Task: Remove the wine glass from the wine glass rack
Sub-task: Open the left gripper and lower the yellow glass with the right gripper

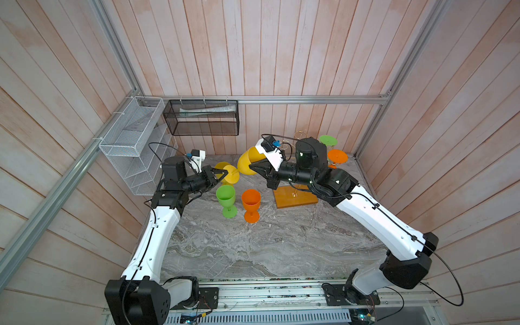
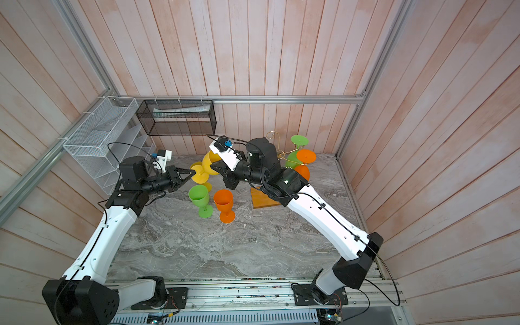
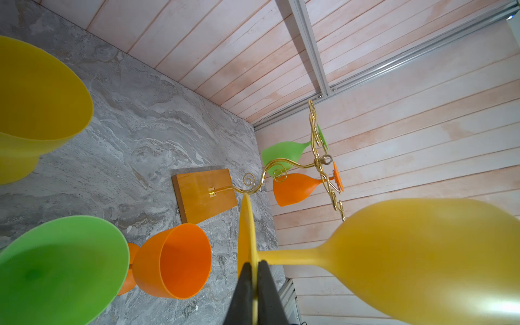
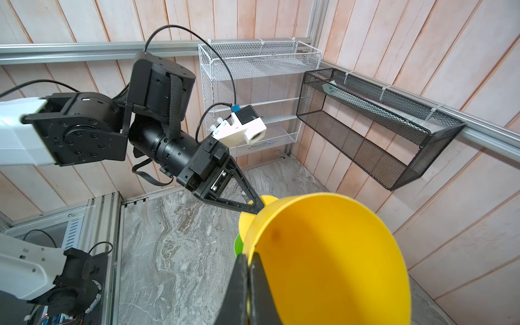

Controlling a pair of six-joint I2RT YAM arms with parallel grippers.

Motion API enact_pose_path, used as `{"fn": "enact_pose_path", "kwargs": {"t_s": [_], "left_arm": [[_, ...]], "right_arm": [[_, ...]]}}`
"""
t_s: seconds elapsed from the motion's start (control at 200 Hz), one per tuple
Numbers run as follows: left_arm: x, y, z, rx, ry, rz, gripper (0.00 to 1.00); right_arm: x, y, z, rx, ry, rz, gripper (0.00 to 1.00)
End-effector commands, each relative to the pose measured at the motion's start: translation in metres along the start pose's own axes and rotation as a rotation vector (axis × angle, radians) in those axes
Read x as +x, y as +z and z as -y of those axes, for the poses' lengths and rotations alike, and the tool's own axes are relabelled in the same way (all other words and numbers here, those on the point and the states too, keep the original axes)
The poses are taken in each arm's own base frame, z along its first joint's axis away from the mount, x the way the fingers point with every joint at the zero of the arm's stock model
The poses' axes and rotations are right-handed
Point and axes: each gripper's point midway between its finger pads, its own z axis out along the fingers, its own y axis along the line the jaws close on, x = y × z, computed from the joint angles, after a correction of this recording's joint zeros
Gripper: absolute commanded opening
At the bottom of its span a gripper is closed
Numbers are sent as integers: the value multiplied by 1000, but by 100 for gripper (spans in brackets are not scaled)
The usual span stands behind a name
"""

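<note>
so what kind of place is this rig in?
Looks like a lab robot test cell, not a real room: plank walls on an aluminium frame, a marble-look tabletop, two arms bolted to a front rail.

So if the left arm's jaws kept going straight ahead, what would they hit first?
The yellow wine glass: its foot sits between the jaws of the left gripper. Past that, probably the wine glass rack, though depth is unclear.
</note>
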Motion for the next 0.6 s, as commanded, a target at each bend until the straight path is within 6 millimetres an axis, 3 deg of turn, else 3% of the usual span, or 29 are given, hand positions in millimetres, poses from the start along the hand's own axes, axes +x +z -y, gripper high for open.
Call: {"fn": "enact_pose_path", "kwargs": {"t_s": [0.0, 0.08, 0.15, 0.275, 0.595], "left_arm": [[-12, -12, 4, -59, 43, 63, 45], [-18, -18, -11, -145, 14, 99, 76], [-22, -23, -26, -224, -13, 124, 89], [-28, -31, -46, -299, -52, 150, 96], [-38, -40, -45, -345, -25, 194, 99]], "right_arm": [[8, 7, 5, 9, -8, -39, 0], [14, 11, 15, 58, -10, -71, 0], [26, 17, 26, 112, -11, -118, 0], [45, 30, 43, 188, -6, -181, 0], [94, 83, 72, 246, 5, -346, 0]]}}
